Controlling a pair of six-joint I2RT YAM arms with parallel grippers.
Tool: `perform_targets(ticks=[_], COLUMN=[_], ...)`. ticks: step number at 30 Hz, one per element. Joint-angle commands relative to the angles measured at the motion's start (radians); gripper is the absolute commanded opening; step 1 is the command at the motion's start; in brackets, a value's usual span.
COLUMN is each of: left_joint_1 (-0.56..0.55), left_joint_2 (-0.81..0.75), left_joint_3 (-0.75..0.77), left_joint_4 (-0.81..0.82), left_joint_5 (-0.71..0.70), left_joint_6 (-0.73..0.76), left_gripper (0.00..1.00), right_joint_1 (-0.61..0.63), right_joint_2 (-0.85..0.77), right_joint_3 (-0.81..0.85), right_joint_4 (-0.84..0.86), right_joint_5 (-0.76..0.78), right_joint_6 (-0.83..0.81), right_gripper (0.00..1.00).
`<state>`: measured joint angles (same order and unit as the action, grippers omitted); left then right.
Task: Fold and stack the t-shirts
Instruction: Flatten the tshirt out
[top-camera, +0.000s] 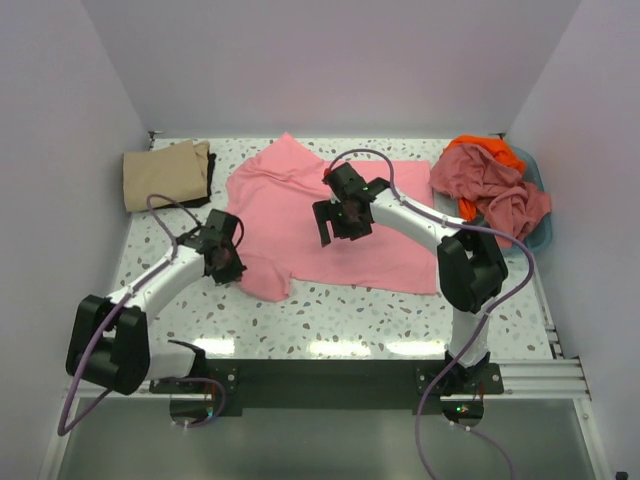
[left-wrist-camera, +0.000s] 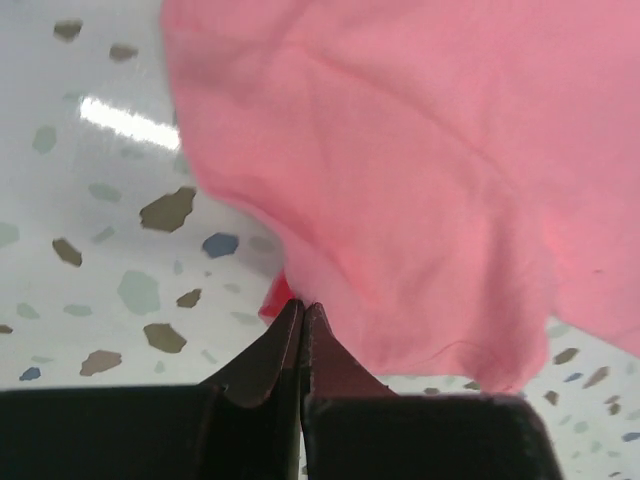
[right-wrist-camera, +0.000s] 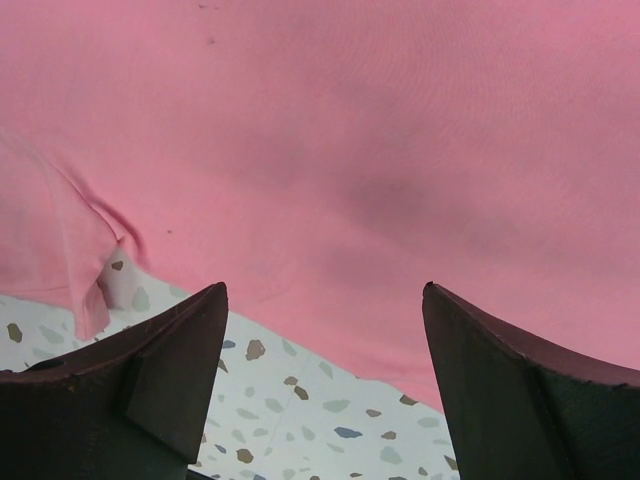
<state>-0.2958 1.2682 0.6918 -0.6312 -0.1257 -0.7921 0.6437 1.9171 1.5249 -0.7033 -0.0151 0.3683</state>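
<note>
Pink t-shirt (top-camera: 280, 200) — long axis left-to-right — edge pinched by left gripper (left-wrist-camera: 300, 306).

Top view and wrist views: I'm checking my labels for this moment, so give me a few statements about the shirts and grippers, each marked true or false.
1. The left gripper is shut on the edge of the pink t-shirt. True.
2. The right gripper is shut. False: its jaws stand wide open over the pink t-shirt.
3. The tan t-shirt lies folded at the far left corner of the table. True.
4. The blue basket is empty. False: a dusty pink t-shirt and an orange t-shirt are heaped in it.
</note>
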Motion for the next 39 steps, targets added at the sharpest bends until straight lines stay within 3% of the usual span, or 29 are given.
perform_targets(ticks=[1,6,9,10,12,13,14,18,25,39], left_joint_1=[-0.003,0.000,0.012,0.014,0.012,0.012,0.012,0.012,0.012,0.007], left_joint_2=[0.062,0.199,0.275,0.293,0.318,0.316,0.310,0.199,0.030,0.168], left_joint_3=[0.162,0.325,0.398,0.416,0.439,0.434,0.424,0.330,0.173,0.157], left_joint_4=[-0.031,-0.036,-0.024,-0.024,-0.024,-0.019,-0.015,0.017,0.004,0.071], left_joint_5=[0.015,0.008,0.000,0.001,0.020,0.034,0.037,0.037,0.032,0.107], left_joint_6=[0.065,0.114,0.129,0.132,0.143,0.143,0.145,0.151,0.106,0.122], left_gripper=[0.02,0.10,0.21,0.37,0.50,0.61,0.64,0.64,0.42,0.41], right_joint_1=[-0.003,-0.007,-0.012,-0.012,-0.015,-0.015,-0.016,-0.027,-0.038,-0.041], right_joint_2=[-0.059,-0.066,-0.067,-0.067,-0.066,-0.067,-0.072,-0.086,-0.087,-0.070], right_joint_3=[0.015,0.020,0.021,0.020,0.021,0.021,0.018,-0.003,-0.020,-0.003], right_joint_4=[-0.025,-0.030,-0.028,-0.030,-0.033,-0.038,-0.036,-0.036,-0.033,-0.038], right_joint_5=[0.037,0.044,0.046,0.046,0.046,0.047,0.052,0.055,0.041,0.029], right_joint_6=[0.003,0.000,0.000,-0.002,-0.003,-0.003,-0.002,0.001,0.007,0.011], right_gripper=[0.82,0.82,0.82,0.82,0.82,0.82,0.82,0.82,0.82,0.82])
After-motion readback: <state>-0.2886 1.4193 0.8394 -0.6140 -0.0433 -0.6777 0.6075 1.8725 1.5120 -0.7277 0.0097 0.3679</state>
